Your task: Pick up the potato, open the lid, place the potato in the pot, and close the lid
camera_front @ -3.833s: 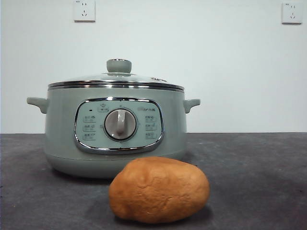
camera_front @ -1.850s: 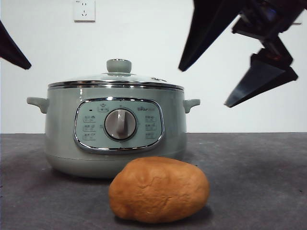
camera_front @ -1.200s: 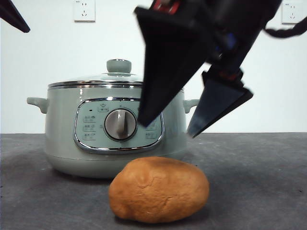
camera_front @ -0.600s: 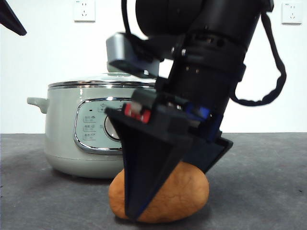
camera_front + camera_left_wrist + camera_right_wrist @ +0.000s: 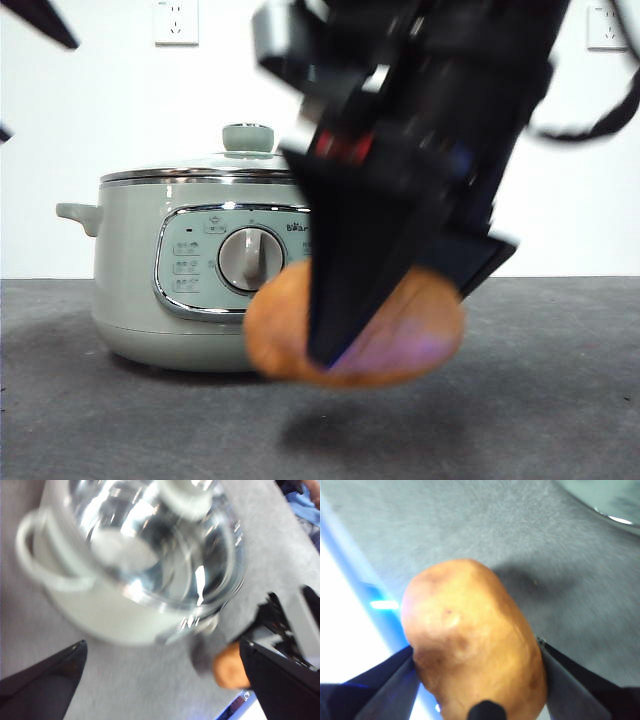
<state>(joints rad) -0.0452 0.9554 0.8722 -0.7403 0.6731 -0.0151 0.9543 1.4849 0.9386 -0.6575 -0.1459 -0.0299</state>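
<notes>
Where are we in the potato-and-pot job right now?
Done: the right end effector is shut on the potato, which hangs clear of the table with its shadow beneath it. In hand: carrying it, in front of the pot. Left: the lid sits on the pot, so it must be opened, the potato dropped in, and the lid closed. The left end effector hangs open above the lid.

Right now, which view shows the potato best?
The right wrist view: the potato fills the frame, clamped between the right gripper's jaws. The front view shows it blurred, lifted off the table, half hidden. The left wrist view shows only a blurred orange sliver.
</notes>
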